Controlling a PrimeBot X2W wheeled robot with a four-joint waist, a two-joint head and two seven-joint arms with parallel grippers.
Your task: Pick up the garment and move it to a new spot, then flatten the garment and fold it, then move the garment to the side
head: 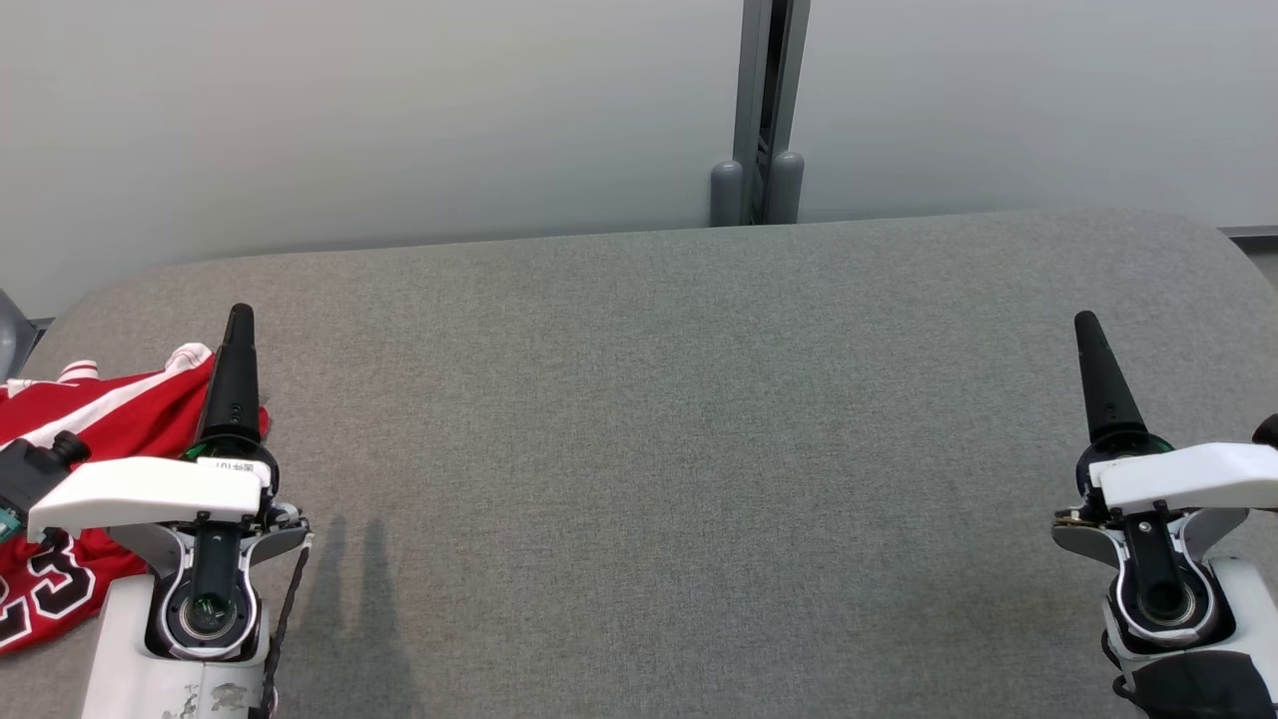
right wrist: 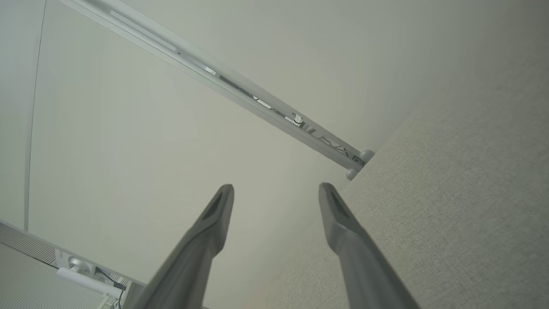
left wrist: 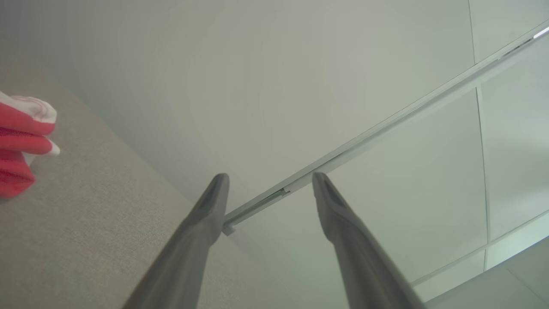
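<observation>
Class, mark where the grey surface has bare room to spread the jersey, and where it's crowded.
Bare: the grey surface between the left gripper and right gripper, back to the wall. Crowded: the left edge, where the jersey lies.

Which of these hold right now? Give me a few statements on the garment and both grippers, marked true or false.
1. The left gripper is open and empty. True.
2. The right gripper is shut on the red garment. False: it is open and holds nothing.
3. The garment lies at the left end of the grey table, next to the left gripper. True.
4. The garment is spread out in the middle of the table. False: it sits at the far left, partly hidden by the left arm.
5. The garment has white trim and white digits. True.
</observation>
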